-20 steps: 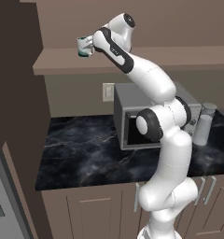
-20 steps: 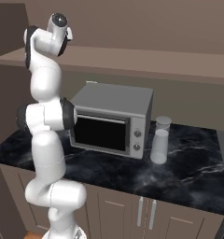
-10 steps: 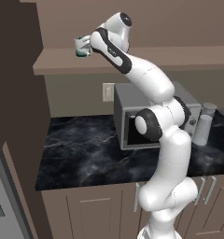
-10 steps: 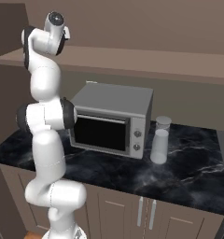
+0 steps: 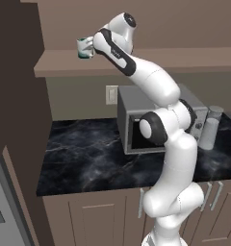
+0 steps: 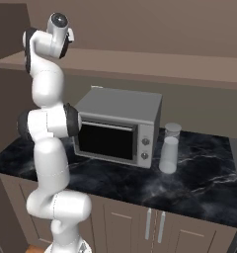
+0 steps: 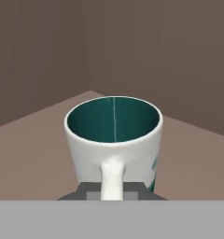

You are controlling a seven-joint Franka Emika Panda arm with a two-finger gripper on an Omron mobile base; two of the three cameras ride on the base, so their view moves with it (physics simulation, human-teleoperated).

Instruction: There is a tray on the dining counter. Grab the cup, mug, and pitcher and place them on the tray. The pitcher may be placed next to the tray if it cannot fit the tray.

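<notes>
Holding, left base view: the pincer (image 5: pixel 92 46) is carrying the short white mug with the dark teal lower band (image 5: pixel 83 48) at about the same height and place as a second ago, and it is now hanging just above the brown wall shelf (image 5: pixel 136 62), clear of the ledge.
Meaning for the task: the mug is looking freed from the shelf; the trip to the tray is, in my judgement, what is coming next, with the other vessels waiting.
Pitcher, left base view: the plain grey tall pitcher (image 5: pixel 209 128) is standing far below and to the right of the pincer, on the black marble worktop (image 5: pixel 83 156), just beside the grey microwave oven (image 5: pixel 136 122).
Right base view: the arm's top joint is sitting a shade further left than half a second ago; the pitcher (image 6: pixel 169 147) and the microwave (image 6: pixel 118 123) are staying put.
Hand view: the narrowly closed fingers are pinching the mug's (image 7: pixel 113 140) white handle, teal inside facing the camera, brown shelf beneath.
Hard to make out: the fingertips are largely masked by the handle, and the gap under the mug is too small to judge.
</notes>
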